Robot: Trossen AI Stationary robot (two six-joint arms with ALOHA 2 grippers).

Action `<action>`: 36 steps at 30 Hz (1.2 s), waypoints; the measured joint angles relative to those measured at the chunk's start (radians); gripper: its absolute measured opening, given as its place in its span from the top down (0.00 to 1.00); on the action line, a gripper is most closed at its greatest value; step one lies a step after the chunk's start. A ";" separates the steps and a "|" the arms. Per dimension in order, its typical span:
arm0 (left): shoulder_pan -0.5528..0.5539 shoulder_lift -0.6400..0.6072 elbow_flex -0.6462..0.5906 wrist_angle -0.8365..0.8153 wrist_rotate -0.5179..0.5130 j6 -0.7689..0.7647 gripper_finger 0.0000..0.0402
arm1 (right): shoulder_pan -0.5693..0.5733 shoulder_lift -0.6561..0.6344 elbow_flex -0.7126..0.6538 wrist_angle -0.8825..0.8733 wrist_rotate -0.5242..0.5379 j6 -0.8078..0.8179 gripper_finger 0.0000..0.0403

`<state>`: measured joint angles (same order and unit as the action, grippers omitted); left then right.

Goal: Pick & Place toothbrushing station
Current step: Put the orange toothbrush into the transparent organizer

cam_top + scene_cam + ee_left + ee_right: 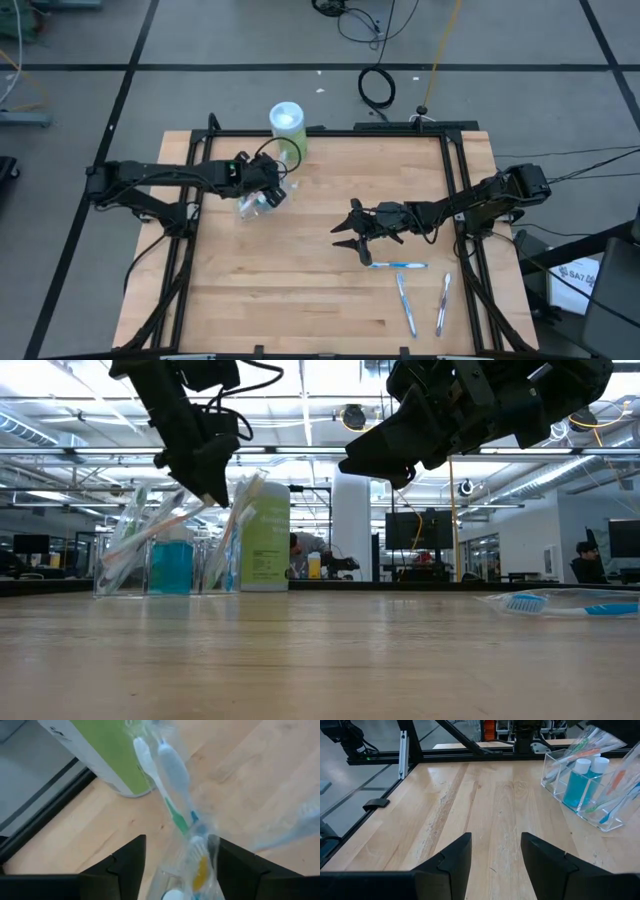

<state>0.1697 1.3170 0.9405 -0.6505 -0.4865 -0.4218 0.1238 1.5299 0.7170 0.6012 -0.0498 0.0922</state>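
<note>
The toothbrushing station is a small clear plastic box with compartments standing on the wooden table's far left. It holds slanting wrapped toothbrushes (150, 530) and blue white-capped tubes (578, 781). My left gripper (266, 188) hangs open just above it, coming down at a slant. Its fingers (125, 865) stand on either side of the toothbrush heads (172, 767) that stick up from the box. My right gripper (342, 235) waits open and nearly level over the table's middle, pointing toward the box (585, 790). Three more toothbrushes (398, 265) lie flat near the front right. My left gripper has its open fingers on either side of the wrapped toothbrush tops (200, 865), reaching in from above at a slant. The clear wrapper runs close to one finger (235, 865). I cannot tell whether it touches.
A tall green container with a white lid (287, 128) stands at the far edge right behind the box, close to my left gripper. Black frame rails (455, 200) run along the table's sides. Bare wood lies between the two grippers and along the front left.
</note>
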 joint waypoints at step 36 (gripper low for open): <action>-0.134 -0.240 0.000 -0.049 -0.207 -0.102 0.90 | 0.000 0.000 0.000 -0.001 0.000 0.000 0.59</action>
<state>0.0353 1.0768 0.9405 -0.6994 -0.6939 -0.5241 0.1238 1.5299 0.7170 0.6003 -0.0498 0.0921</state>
